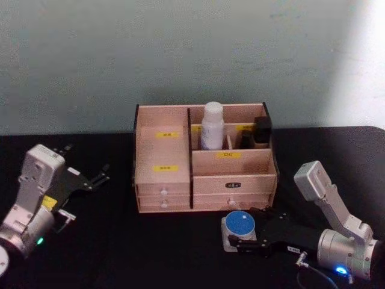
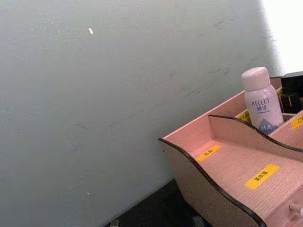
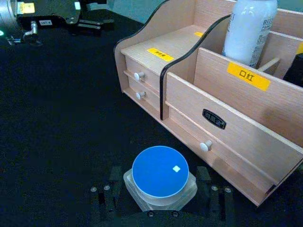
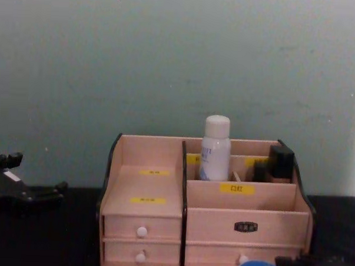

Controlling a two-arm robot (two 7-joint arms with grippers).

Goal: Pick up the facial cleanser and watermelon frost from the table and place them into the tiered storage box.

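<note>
The tiered storage box stands at the table's middle, pale wood with yellow labels and white-knobbed drawers. A white bottle, the facial cleanser, stands upright in its rear upper compartment. The watermelon frost, a small square jar with a round blue lid, rests on the black table just in front of the box's right drawers. My right gripper reaches in low from the right and is open around the jar, one finger on each side. My left gripper hovers open and empty left of the box.
Dark cosmetic items fill the box's rear right compartment beside the bottle. The stepped left compartments hold nothing. A pale green wall rises close behind the box. Bare black tabletop lies in front of the box on the left.
</note>
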